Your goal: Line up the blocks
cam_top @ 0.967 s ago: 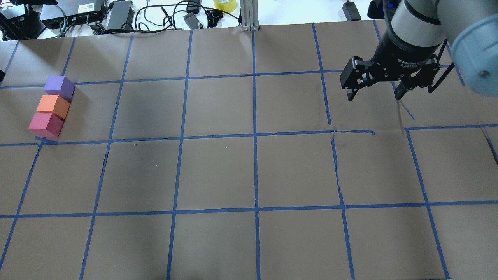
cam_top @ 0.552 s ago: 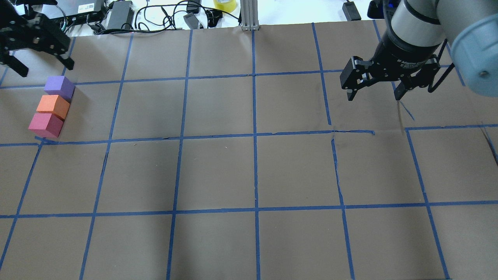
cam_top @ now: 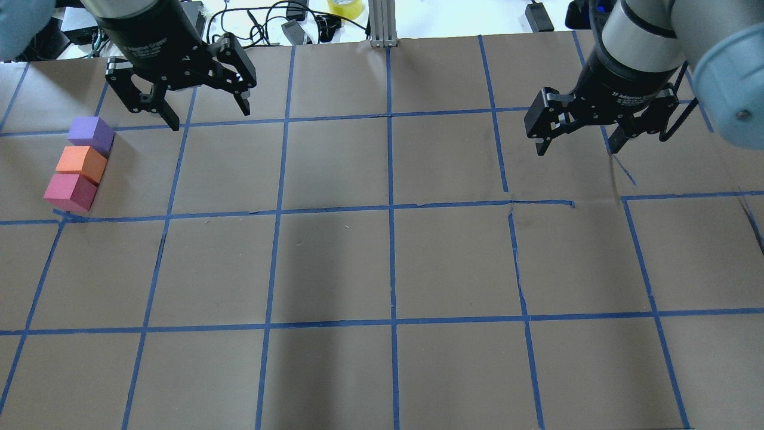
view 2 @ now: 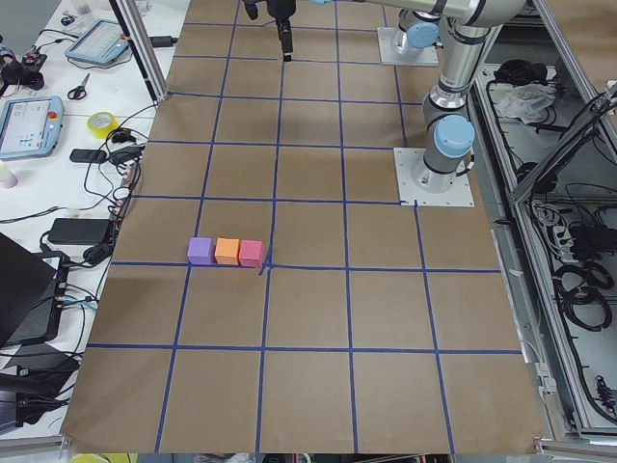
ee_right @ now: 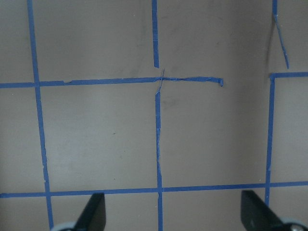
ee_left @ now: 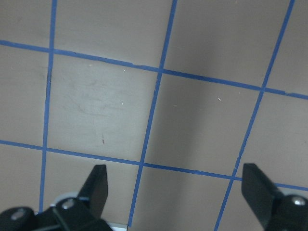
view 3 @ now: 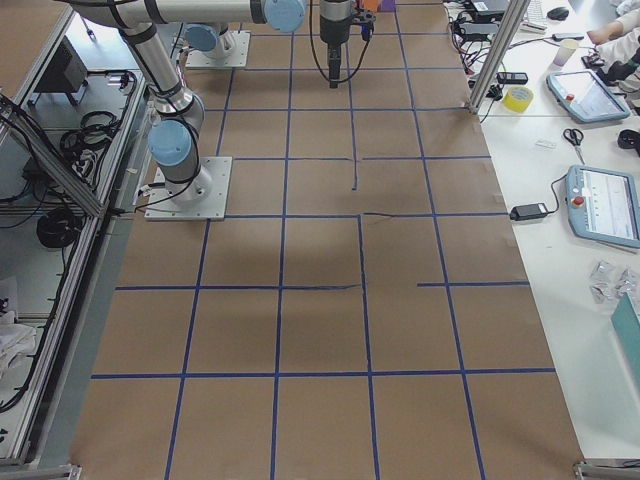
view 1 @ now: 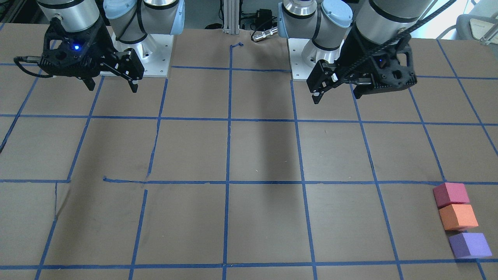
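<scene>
**Overhead view, clock directions read from it.** Three blocks sit in a row at about 10 o'clock on the table (cam_top: 334,263). The purple block (cam_top: 89,134) is farthest from the robot, the orange block (cam_top: 80,162) is in the middle, and the red-pink block (cam_top: 70,191) is nearest. Neighbours touch, or very nearly, and the row leans slightly along the 1-to-7 o'clock axis. The red-pink block's near corner lies just beside a crossing of the blue tape lines (cam_top: 391,206).

**Claws.** The left claw (cam_top: 210,118) hangs at 11 o'clock, apart from the row, to the 2 o'clock side of the purple block. Its fingers are spread and hold nothing. The right claw (cam_top: 577,149) hangs at 2 o'clock, well apart from the blocks, likewise spread and empty. Both wrist views show only bare table between the fingertips.

**Step in hand (judgement).** The line appears made, and the task looks to be at or near its end. The next move probably calls only for the arms to withdraw. If the slight stagger needs trimming, the left claw would have to travel toward 8 o'clock, descend, and close gently on one block without nudging its neighbour.

**Edges and room.** The left side view shows table all round the row, so no block is near an edge. The widest room lies toward 3 o'clock.
</scene>
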